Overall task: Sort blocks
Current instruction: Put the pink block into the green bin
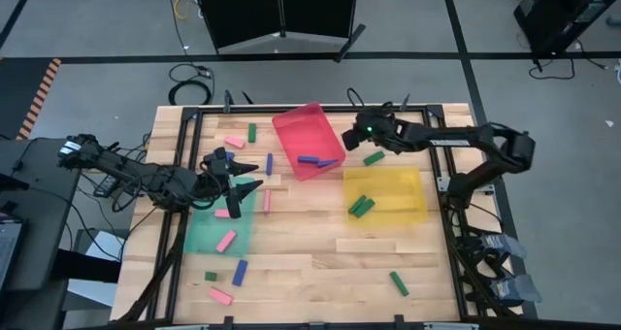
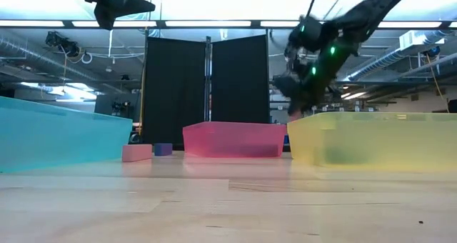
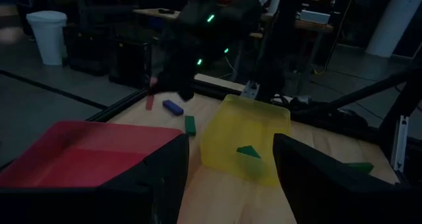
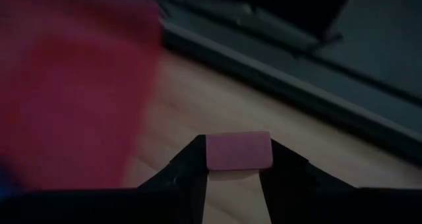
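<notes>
Small pink, blue and green blocks lie scattered on the wooden table. My right gripper [image 1: 351,136] hangs raised just right of the red tray [image 1: 291,126], shut on a pink block [image 4: 239,151]. My left gripper [image 1: 243,186] is open and empty, raised over the far edge of the green tray [image 1: 209,235], with the red tray [image 3: 72,161] and yellow tray [image 3: 247,128] ahead of it. Blue blocks [image 1: 312,160] lie in the red tray, green blocks [image 1: 361,206] in the yellow tray, and a pink block [image 1: 226,240] in the green tray. My right gripper pinches the pink block between its two fingers, one finger [image 4: 188,168] on each opposite side. The block's face [image 4: 239,159] shows between the fingertips. The fingers slant down from the table's right side. The block is lifted clear of the table.
Loose blocks lie on the table: pink [image 1: 234,142], green [image 1: 251,132], blue [image 1: 270,163], pink [image 1: 266,201], green [image 1: 374,158], green [image 1: 399,283], blue [image 1: 240,272] and pink [image 1: 221,295]. The low view shows a pink block [image 2: 136,153] and a blue block [image 2: 163,149] between the trays.
</notes>
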Robot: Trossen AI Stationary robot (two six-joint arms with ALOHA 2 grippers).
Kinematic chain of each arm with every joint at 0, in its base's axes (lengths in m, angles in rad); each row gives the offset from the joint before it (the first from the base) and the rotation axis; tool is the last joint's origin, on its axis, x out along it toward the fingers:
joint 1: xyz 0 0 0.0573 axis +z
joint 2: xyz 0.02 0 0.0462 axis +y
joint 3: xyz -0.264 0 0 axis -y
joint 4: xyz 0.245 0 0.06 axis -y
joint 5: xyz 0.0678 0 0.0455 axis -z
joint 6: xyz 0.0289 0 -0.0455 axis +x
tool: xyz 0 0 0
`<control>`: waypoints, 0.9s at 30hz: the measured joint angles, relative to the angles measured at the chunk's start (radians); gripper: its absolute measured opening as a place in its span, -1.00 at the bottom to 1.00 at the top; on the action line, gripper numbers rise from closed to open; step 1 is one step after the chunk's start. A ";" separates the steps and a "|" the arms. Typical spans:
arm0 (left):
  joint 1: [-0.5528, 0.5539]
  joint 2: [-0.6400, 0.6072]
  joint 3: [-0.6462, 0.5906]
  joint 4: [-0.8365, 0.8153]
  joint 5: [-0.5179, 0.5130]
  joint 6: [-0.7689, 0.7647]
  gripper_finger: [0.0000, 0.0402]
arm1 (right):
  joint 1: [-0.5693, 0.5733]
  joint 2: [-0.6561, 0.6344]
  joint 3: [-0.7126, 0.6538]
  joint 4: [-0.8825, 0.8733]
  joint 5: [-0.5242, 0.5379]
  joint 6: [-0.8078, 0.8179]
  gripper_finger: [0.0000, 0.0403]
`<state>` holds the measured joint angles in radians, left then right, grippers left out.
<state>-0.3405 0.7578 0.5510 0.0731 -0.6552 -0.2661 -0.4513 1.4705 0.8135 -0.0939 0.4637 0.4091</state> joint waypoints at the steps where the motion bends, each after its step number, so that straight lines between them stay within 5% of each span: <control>1: 0.000 0.000 0.000 0.000 0.000 0.000 0.13 | 0.023 -0.024 0.000 0.035 0.001 0.000 -0.41; 8: 0.000 0.000 0.000 0.018 -0.011 0.001 0.13 | 0.267 -0.054 0.001 0.426 -0.035 -0.031 -0.41; 16: 0.000 0.000 0.000 0.107 -0.017 0.063 0.13 | 0.482 0.225 0.049 0.891 -0.039 -0.034 -0.41; 27: 0.000 -0.007 0.000 0.145 -0.017 0.098 0.13 | 0.583 0.666 0.544 0.889 -0.154 -0.077 -0.41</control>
<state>-0.3405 0.7505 0.5514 0.2177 -0.6724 -0.1684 0.1318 2.1363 1.3573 0.7947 0.3100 0.3320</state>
